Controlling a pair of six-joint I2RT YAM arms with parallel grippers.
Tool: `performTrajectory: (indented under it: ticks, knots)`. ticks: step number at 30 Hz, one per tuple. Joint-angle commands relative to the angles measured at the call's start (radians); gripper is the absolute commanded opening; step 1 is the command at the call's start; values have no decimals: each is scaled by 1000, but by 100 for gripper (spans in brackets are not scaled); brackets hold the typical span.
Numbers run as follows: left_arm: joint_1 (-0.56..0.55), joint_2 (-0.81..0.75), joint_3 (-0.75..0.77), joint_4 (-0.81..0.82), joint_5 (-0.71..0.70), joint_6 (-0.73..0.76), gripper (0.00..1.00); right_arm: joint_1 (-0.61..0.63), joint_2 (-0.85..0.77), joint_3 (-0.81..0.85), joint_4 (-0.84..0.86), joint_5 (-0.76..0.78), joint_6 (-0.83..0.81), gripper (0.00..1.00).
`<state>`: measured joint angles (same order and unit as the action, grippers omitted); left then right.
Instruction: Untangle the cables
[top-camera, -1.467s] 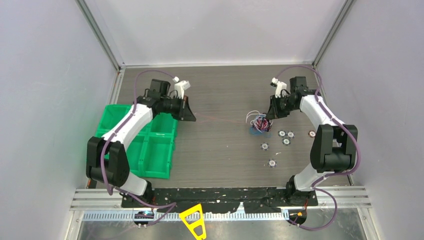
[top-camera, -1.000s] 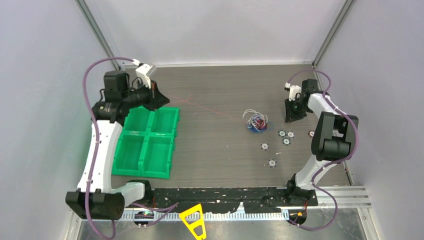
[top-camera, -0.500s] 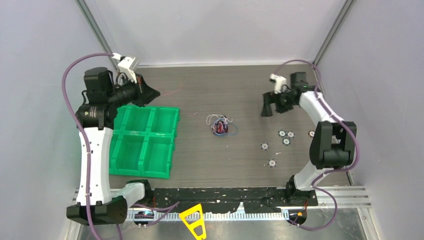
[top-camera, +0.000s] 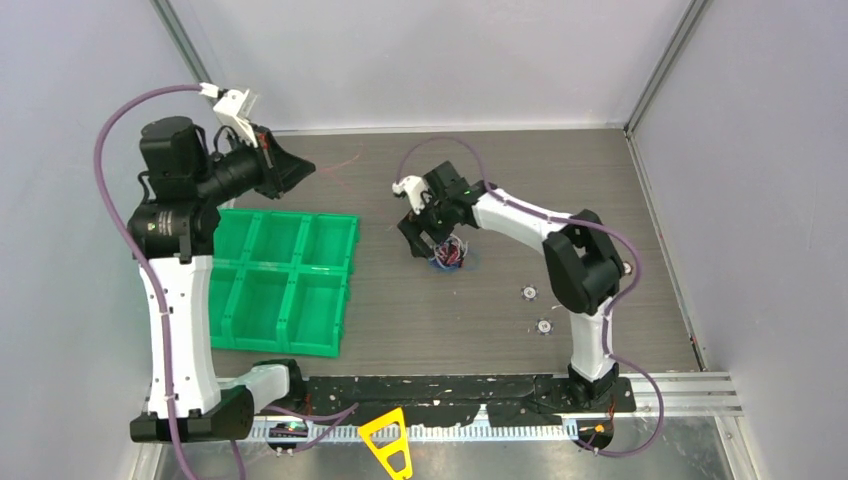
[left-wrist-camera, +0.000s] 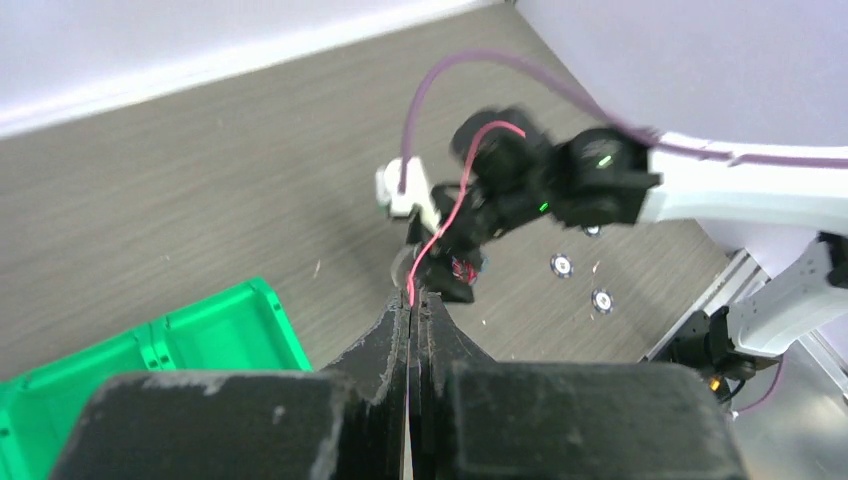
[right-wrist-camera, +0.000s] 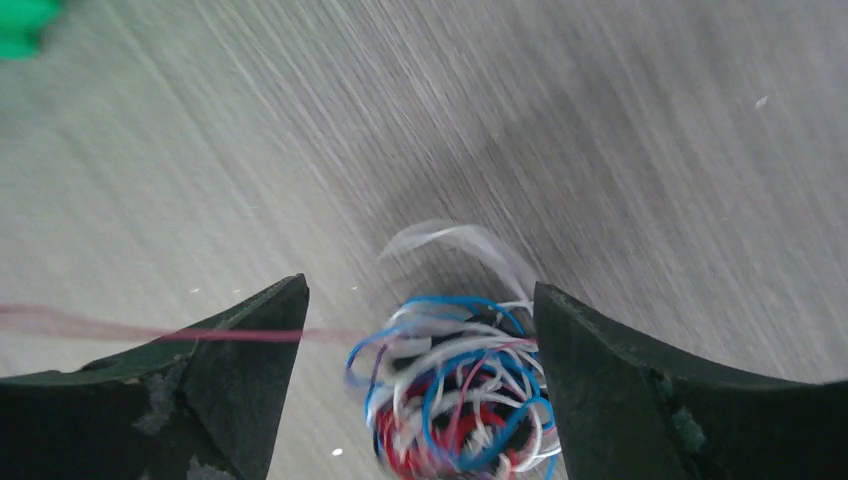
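Clearly left jaws pinch a red wire (left-wrist-camera: 433, 241); right jaws gape over the cable ball (right-wrist-camera: 455, 400)

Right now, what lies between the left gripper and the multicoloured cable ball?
A thin red wire, pinched in the left gripper, reaches the cable ball; both wrist views show it.

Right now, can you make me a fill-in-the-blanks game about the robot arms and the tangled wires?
1. The left jaws are pinched shut on a thin ____ wire.
2. The right jaws stand ____ over the ball of cables.
3. The tray with the little compartments is coloured ____.

Missing words: red, open, green.
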<state>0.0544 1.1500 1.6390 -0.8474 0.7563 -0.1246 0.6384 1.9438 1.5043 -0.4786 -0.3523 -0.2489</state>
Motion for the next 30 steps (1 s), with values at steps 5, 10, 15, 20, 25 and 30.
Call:
performTrajectory:
  ticks: [5, 10, 15, 20, 25, 30]
  knots:
    - [15, -32, 336, -32, -62, -49, 0, -3, -2, -106, -30, 272, -110, 64]
    - [61, -1, 543, -3, -143, -143, 0, -103, -100, -228, -26, 279, -153, 52]
    - [116, 54, 720, -19, -244, -184, 0, -210, -113, -285, -44, 269, -210, 48]
    - [186, 67, 778, -20, -315, -208, 0, -305, -106, -314, -55, 257, -261, 52]
    - [263, 63, 784, -5, -348, -218, 0, -393, -90, -320, -68, 252, -309, 54]
    - [353, 83, 835, -15, -381, -219, 0, -470, -74, -307, -88, 261, -356, 56]
